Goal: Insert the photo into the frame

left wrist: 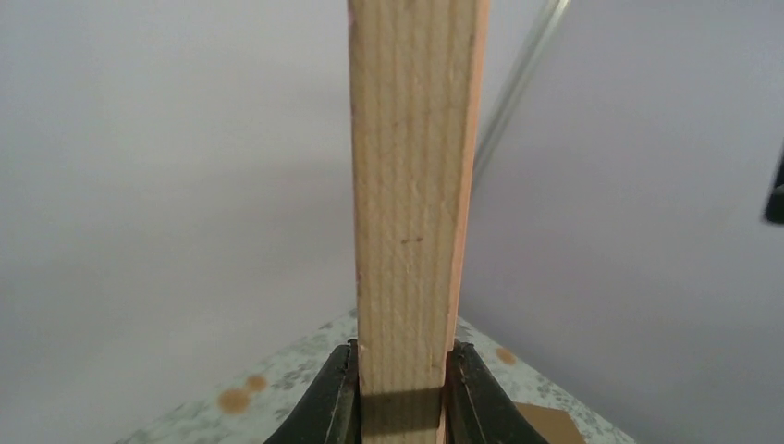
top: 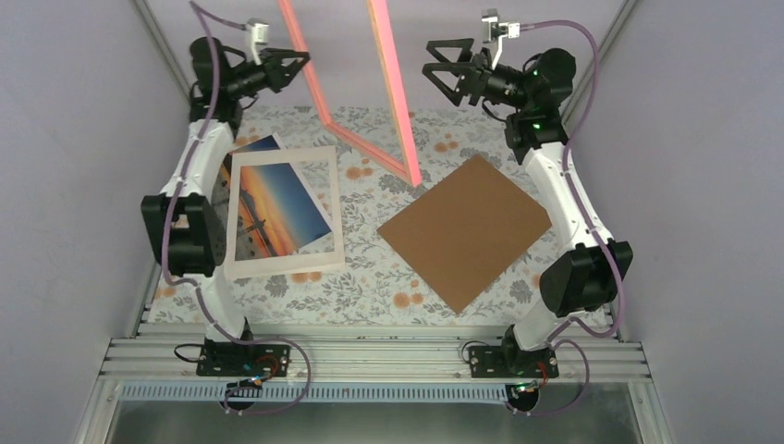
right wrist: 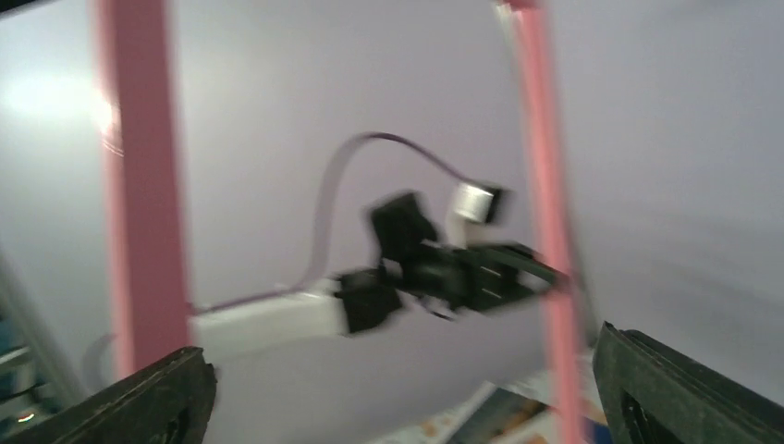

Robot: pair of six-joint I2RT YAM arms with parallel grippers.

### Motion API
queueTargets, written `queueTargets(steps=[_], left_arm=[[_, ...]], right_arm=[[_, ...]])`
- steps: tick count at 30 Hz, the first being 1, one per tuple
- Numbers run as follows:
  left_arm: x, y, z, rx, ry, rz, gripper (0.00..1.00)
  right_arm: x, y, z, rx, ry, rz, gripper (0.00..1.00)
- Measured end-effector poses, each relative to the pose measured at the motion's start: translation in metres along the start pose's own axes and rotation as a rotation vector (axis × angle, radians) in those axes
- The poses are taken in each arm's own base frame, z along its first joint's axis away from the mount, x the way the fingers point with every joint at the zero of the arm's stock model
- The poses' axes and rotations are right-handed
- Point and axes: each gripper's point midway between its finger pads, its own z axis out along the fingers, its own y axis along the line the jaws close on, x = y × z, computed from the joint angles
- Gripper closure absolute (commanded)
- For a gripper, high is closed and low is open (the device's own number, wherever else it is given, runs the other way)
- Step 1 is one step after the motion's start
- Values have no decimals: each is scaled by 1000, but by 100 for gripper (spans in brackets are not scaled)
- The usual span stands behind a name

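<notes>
The frame (top: 399, 102) is held upright in the air at about 12 o'clock above the flowered tablecloth (top: 370, 287). It is tilting, with one low corner hanging above the cloth near the middle and its top running out of the overhead view. The left gripper (top: 301, 65) is clamping the frame's left rail. Its wrist view shows the bare wooden back of that rail (left wrist: 411, 185) pinched tightly between the two dark fingers (left wrist: 333, 402), with a thin pink line running down one side.

The right gripper (top: 447, 72) is hovering at about 1 o'clock, just beside the frame's right rail and not touching it, its jaws spread wide with nothing between them. Its wrist view is blurred, showing both pink rails (right wrist: 139, 185) ahead of the parted fingers (right wrist: 157, 398).

The photo (top: 273, 199) is lying flat at about 9 o'clock, well apart from the frame. It is showing through the window of the cream-white mat board (top: 282, 264), turned askew, with one corner poking out past the mat's far edge. A brown backing board (top: 467, 227) is lying flat at about 3 o'clock.
</notes>
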Motion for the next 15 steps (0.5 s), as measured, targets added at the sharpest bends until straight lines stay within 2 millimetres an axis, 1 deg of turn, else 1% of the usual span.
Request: queueTargets(steps=[1, 2, 4, 5, 7, 9, 10, 13, 15], left_arm=[[-4, 3, -11, -24, -4, -6, 98], [-9, 7, -27, -62, -10, -11, 98], [-19, 14, -56, -128, -28, -11, 98], [-25, 16, -71, -163, -38, -11, 98], [-33, 22, -102, -245, -64, -8, 98], [-33, 26, -125, -309, -76, -20, 98], [-31, 28, -132, -330, -75, -28, 98], [-16, 34, -142, -395, -52, -63, 98], [-1, 39, -147, -439, -29, -95, 97]], right_arm=[[4, -14, -4, 51, 5, 5, 0], [10, -28, -9, 104, 11, 5, 0], [29, -57, -19, 219, 40, 10, 0], [44, -73, -24, 282, 66, 15, 0], [76, -97, -31, 376, 127, 24, 0], [123, -124, -36, 476, 231, 31, 0], [147, -135, -36, 514, 288, 32, 1], [231, -164, -29, 589, 498, 38, 3], [291, -175, -23, 606, 652, 45, 3]])
